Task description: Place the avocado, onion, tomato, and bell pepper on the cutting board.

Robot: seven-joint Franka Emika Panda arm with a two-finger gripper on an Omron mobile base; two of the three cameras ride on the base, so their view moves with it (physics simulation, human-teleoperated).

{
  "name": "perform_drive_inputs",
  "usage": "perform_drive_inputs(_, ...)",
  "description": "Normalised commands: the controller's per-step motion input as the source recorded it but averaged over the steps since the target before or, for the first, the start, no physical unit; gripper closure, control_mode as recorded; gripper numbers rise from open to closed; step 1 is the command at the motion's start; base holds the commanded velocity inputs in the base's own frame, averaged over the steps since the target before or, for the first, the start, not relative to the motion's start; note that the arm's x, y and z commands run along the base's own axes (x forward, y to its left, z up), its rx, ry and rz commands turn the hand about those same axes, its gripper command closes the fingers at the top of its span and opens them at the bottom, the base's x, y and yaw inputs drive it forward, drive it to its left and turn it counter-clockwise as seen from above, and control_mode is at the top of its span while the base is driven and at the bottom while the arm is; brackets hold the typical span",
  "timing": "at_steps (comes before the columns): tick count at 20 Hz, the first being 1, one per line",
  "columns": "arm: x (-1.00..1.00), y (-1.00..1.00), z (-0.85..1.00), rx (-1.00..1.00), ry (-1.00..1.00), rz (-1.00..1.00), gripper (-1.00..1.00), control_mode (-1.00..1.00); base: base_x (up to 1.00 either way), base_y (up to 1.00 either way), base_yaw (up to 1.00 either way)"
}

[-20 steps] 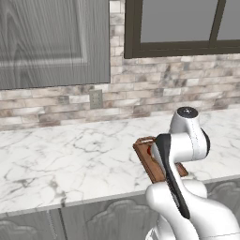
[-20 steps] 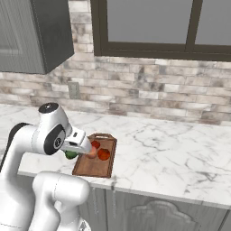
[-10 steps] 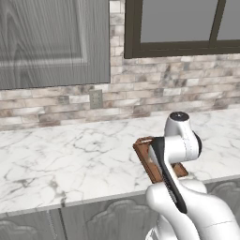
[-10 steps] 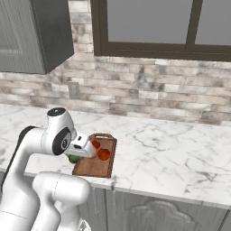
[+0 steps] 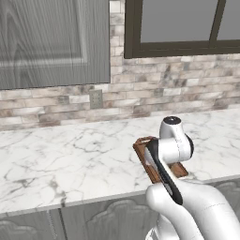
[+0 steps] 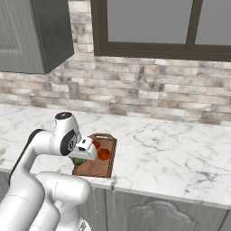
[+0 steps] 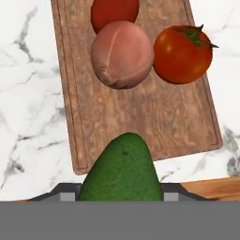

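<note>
Gripper (image 6: 80, 155) clenched on the avocado (image 7: 121, 171), held above the near end of the cutting board (image 7: 140, 117); onion (image 7: 122, 55), tomato (image 7: 183, 54) and bell pepper (image 7: 115, 13) lie on the board's far half

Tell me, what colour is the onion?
Pale peach-pink onion, clearest in the hand view.

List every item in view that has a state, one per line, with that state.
avocado: held in the hand, above the near end of the board, not yet set down
hand: shut on the avocado
onion: resting on the board
tomato: resting on the board, beside the onion
bell pepper: on the board, partly hidden behind the onion
cutting board: flat on the counter, near end bare
</note>
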Motion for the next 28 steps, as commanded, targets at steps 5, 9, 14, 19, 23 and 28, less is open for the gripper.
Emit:
perform_drive_inputs(5, 0.27, -0.01, -0.34, 0.00, 0.05, 0.00, 1.00, -1.00, 0.00, 0.00, 0.00)
perform_drive_inputs(9, 0.21, -0.14, -0.33, 0.02, 0.05, 0.00, 1.00, -1.00, 0.00, 0.00, 0.00)
perform_drive_inputs(14, 0.07, -0.26, -0.37, 0.04, 0.05, 0.00, 1.00, -1.00, 0.00, 0.00, 0.00)
perform_drive_inputs(19, 0.03, -0.14, -0.38, 0.04, 0.04, 0.00, 1.00, -1.00, 0.00, 0.00, 0.00)
perform_drive_inputs(23, 0.06, 0.00, -0.27, 0.01, 0.02, 0.00, 1.00, -1.00, 0.00, 0.00, 0.00)
perform_drive_inputs(28, 0.01, 0.00, -0.28, 0.00, 0.02, 0.00, 1.00, -1.00, 0.00, 0.00, 0.00)
